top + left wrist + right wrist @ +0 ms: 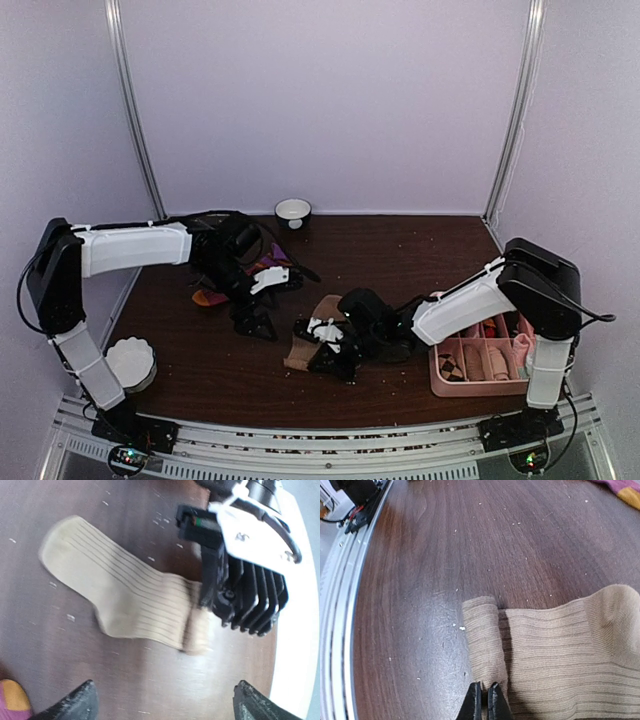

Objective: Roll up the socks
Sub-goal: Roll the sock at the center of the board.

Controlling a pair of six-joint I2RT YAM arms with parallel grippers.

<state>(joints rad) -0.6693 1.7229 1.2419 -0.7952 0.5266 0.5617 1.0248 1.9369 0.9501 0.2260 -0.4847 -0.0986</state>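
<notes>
The tan sock (125,597) lies flat on the dark wooden table (420,555), toward its near edge, with the cuff end folded over once. The right tool (484,703) is pinched shut on the edge of that fold. The left tool (165,707) hangs above the sock with its fingers spread wide, holding nothing. The dark red sock (12,700), orange at one end, lies apart on the left, farther back.
</notes>
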